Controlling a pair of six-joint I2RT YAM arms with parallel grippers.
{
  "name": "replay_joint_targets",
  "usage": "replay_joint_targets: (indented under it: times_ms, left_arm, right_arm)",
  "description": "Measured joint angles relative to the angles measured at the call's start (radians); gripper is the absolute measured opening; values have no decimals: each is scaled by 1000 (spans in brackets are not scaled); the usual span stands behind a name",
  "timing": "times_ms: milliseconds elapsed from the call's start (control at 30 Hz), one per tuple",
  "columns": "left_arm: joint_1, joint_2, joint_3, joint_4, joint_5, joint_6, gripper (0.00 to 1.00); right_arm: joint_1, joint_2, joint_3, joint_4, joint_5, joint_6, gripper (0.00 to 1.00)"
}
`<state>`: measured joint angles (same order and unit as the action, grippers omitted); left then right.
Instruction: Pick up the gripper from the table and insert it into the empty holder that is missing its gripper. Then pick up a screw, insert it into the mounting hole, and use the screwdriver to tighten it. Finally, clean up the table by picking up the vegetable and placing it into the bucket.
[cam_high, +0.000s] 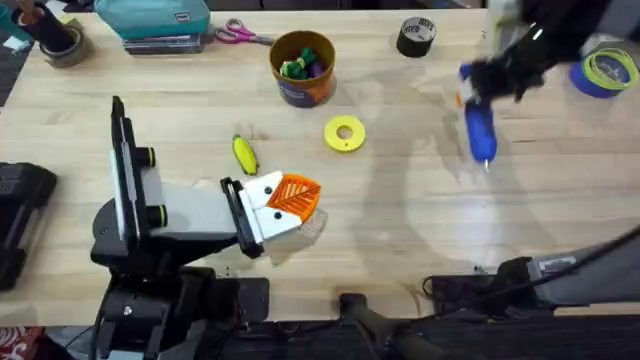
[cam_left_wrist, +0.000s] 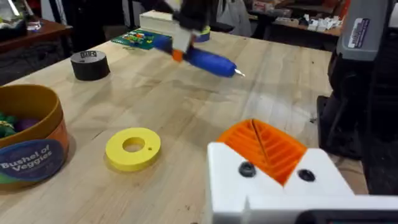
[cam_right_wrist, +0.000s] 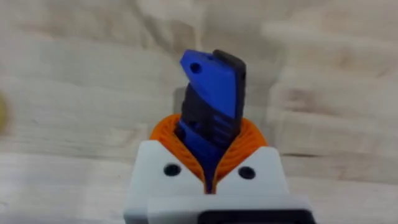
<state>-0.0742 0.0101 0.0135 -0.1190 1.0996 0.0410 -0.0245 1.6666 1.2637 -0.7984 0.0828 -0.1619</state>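
My right gripper (cam_right_wrist: 208, 146) is shut on the blue screwdriver (cam_right_wrist: 211, 102), and it hangs above the table's far right (cam_high: 478, 92). The screwdriver (cam_high: 481, 132) points its metal bit toward the near edge and also shows in the left wrist view (cam_left_wrist: 211, 61). My left gripper (cam_high: 292, 197) hangs well above the table's middle, its orange pads (cam_left_wrist: 264, 144) pressed together with nothing between them. The yellow vegetable (cam_high: 244, 154) lies just beyond it. The bucket (cam_high: 303, 85) stands farther back with toy vegetables inside. The loose gripper, the empty holder and the screw are out of view.
A flat yellow tape ring (cam_high: 345, 133) lies between the bucket and the left gripper. A black tape roll (cam_high: 416, 36) sits at the back, and a blue tape roll (cam_high: 605, 72) at the far right. Scissors (cam_high: 240, 35) and a teal box (cam_high: 155, 20) line the back edge.
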Motion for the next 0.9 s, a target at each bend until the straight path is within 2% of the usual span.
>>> replay_joint_targets:
  times_ms: [267, 467, 567, 900]
  left_arm:
    - [0, 0, 0, 0, 0, 0, 4]
    - [0, 0, 0, 0, 0, 0, 4]
    - [0, 0, 0, 0, 0, 0, 4]
    - [0, 0, 0, 0, 0, 0, 4]
  right_arm:
    - [51, -121, 259, 17, -96, 1, 22]
    - [124, -154, 395, 98, -178, 15, 22]
    - [169, -173, 427, 162, -202, 43, 22]
    - [336, -263, 433, 338, -249, 93, 22]
